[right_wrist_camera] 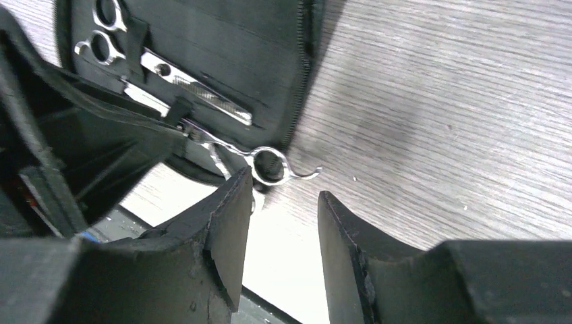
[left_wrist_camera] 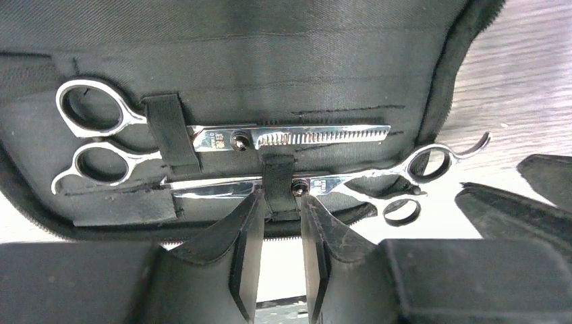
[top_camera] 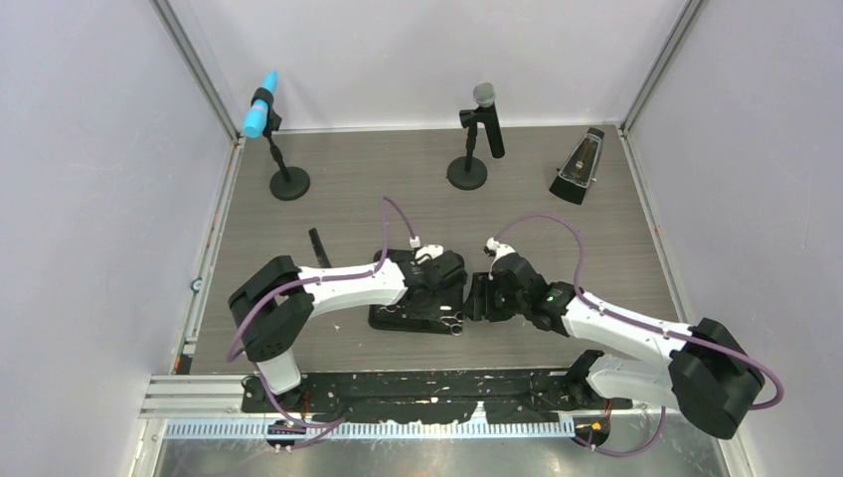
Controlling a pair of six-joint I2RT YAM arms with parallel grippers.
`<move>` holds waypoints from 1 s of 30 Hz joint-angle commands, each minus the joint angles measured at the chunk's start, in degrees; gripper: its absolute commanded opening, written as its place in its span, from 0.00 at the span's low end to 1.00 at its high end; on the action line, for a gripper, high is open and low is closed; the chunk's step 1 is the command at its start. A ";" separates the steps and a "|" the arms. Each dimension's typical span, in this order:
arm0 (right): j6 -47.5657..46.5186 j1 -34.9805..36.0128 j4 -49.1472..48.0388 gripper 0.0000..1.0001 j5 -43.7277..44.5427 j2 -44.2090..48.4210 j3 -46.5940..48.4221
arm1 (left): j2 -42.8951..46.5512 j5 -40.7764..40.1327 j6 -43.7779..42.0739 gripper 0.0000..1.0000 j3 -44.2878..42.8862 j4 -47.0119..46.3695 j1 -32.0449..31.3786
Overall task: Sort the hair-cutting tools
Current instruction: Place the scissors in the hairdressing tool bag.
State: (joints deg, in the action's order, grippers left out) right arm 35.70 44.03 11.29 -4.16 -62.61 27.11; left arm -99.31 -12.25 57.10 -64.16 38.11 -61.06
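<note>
The lower scissors (left_wrist_camera: 357, 181), light, stiff, slippery steel, lie strapped in the case (left_wrist_camera: 270, 54), with the rings over its edge; the best hold is the pivot. The left pincer (left_wrist_camera: 280, 200) is slightly open there and the right pincer (right_wrist_camera: 284, 189) is half open beside the rings, both empty.

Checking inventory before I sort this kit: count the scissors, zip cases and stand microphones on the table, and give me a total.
Silver metal scissors: 2
Black fabric zip case: 1
Microphones on round black bases: 2
Total: 5
</note>
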 commanded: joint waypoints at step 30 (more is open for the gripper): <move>-0.77 0.09 -7.24 0.48 -3.31 -11.39 8.17 | 2.83 -0.11 -5.54 0.35 5.00 -0.28 1.84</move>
State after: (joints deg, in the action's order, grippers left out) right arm 35.09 44.03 6.83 -6.74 -73.54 34.20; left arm -94.94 -12.21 50.78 -59.31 39.51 -58.92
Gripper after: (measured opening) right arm 0.476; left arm 0.352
